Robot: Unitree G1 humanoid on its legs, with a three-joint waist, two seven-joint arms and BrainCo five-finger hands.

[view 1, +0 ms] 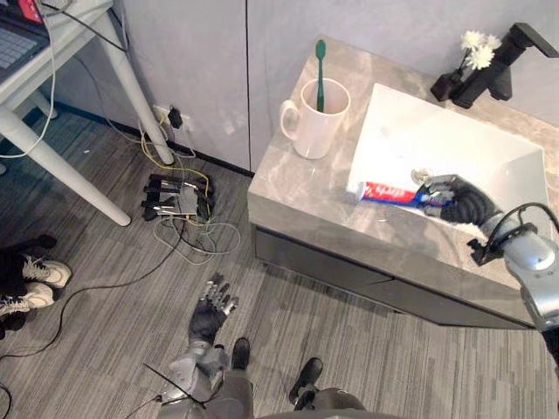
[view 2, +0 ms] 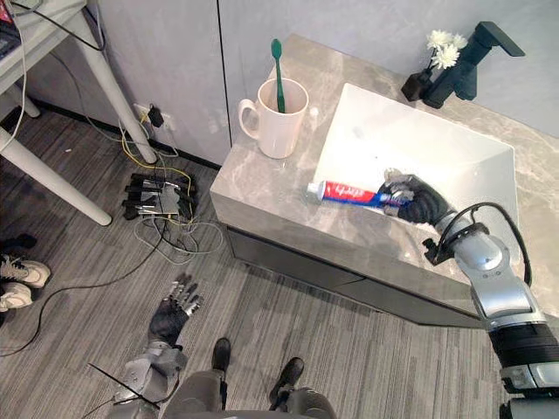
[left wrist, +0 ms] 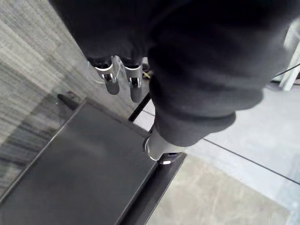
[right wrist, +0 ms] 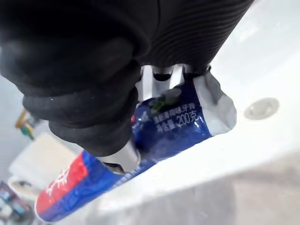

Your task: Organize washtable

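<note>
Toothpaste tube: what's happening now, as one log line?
right robot hand: shut on toothpaste tube at rim of sink | toothbrush: standing in mug | left robot hand: open, low over floor

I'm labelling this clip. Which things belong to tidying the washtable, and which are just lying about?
Job: toothpaste tube, gripped by the right robot hand at the rim of the sink; mug; toothbrush standing in it.
Lying about: power strip on the floor, shoes, flower vase.
</note>
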